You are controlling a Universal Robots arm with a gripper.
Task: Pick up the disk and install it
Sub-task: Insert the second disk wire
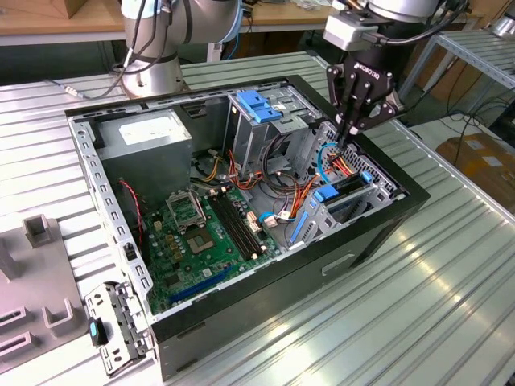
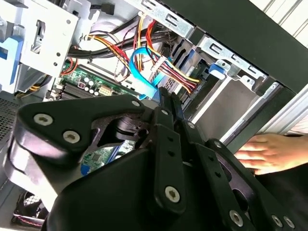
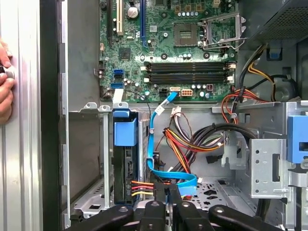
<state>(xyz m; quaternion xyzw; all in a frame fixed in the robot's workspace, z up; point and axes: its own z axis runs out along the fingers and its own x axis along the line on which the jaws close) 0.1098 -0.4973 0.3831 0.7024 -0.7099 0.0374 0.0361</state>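
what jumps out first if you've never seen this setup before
The open black desktop computer case on the ribbed metal table draws the eye first, its green motherboard exposed. Next, the black gripper, fingers together, reaches into the case's drive bay area among red, yellow and blue cables. A person's hand rests on the case edge in the second wrist view.

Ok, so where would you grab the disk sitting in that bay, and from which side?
Probably by the blue carrier tab, coming straight in through the case's open side. The disk stands on edge in a narrow slot, the metal bay wall covers its broad face, and the cables crowd one end, so that tab is the exposed part.
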